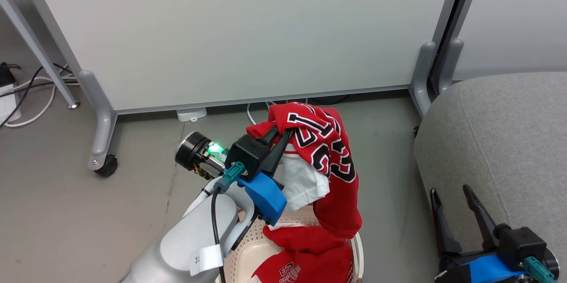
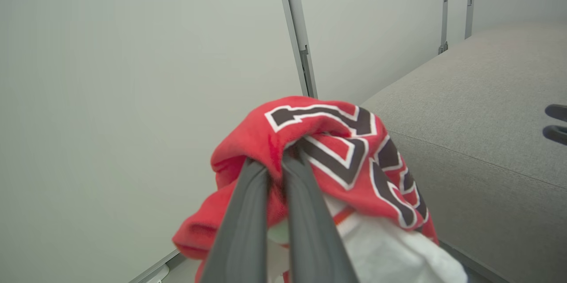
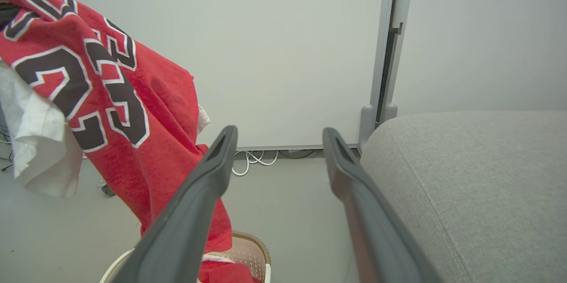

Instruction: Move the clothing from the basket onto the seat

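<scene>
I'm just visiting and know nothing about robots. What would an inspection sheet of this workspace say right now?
Surface: smooth grey floor.
Job's things: basket on the floor, red cloth inside; red jersey and white cloth lifted above it; grey seat to the right.
Clutter: small white box under the partition.
Jaws: left jaws shut on the red jersey; right jaws open, holding nothing, beside the seat.
Cables: white and black cables at far left; white loop under the partition.
Surroundings: pale partition panels on wheeled feet.
</scene>
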